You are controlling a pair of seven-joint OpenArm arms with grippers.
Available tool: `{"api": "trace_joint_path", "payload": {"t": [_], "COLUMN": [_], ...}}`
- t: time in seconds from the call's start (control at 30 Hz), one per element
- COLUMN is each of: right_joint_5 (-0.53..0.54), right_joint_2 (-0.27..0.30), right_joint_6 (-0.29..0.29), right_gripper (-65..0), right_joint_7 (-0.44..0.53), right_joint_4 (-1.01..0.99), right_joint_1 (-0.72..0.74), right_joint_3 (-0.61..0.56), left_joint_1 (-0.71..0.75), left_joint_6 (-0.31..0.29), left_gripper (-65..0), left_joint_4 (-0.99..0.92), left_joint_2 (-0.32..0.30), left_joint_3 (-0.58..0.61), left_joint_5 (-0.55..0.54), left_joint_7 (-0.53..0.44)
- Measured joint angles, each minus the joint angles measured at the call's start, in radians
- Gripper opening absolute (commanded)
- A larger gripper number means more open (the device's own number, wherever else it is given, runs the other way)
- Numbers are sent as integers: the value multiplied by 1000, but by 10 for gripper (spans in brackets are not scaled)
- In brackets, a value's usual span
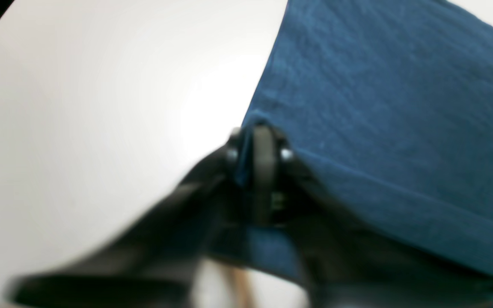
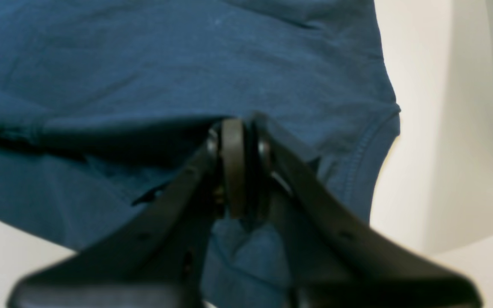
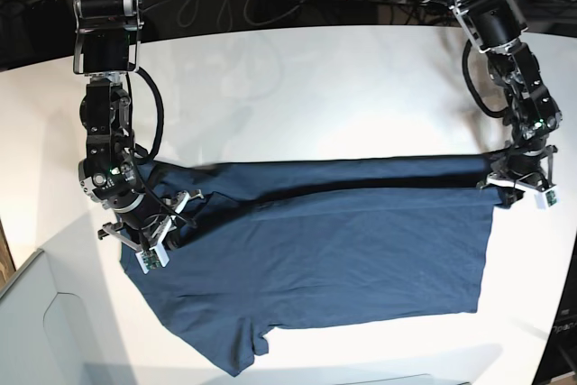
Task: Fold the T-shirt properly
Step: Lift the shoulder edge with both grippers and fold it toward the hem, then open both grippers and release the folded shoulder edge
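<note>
I've got both arms on the T-shirt (image 3: 315,250), spread across the white bench (image 3: 297,87) toward six o'clock. My left pincer (image 1: 258,141) is clamped tight on a hem corner at three o'clock; my right pincer (image 2: 239,137) is pinched closed on fabric by the sleeve at nine. It's soft, limp cotton, so I'd judge seams and corners the surest grip.

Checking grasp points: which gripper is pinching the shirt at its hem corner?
The left gripper, at the T-shirt hem corner; the right gripper pinches the sleeve end.
</note>
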Motion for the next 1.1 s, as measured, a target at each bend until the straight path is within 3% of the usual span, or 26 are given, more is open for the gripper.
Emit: {"api": "trace_joint_path", "payload": {"t": [0.13, 0.23, 0.43, 0.67, 0.93, 1.1], "right_joint_5": [0, -2, -1, 0, 2, 1], "right_joint_2": [19, 28, 34, 30, 24, 25], "right_joint_6": [0, 0, 1, 1, 1, 1], "right_gripper": [-318, -220, -217, -216, -216, -214], "right_joint_7": [-2, -3, -9, -33, -29, -29], "right_joint_4": [0, 15, 150, 239, 301, 298], "right_joint_1": [-3, -21, -102, -241, -294, -304], "right_joint_3": [1, 7, 98, 158, 206, 288], "left_joint_1": [1, 4, 87, 119, 119, 114], "left_joint_6": [-4, -4, -3, -2, 0, 0], "left_gripper": [-323, -301, -301, -301, -301, -303], "left_joint_4": [4, 23, 130, 31, -70, -81], "left_joint_2": [-1, 0, 0, 22, 40, 38], "left_joint_3": [0, -1, -10, -11, -6, -8], "left_joint_5": [1, 2, -13, -11, -9, -13], "left_joint_7": [1, 3, -21, -14, -96, -95]}}
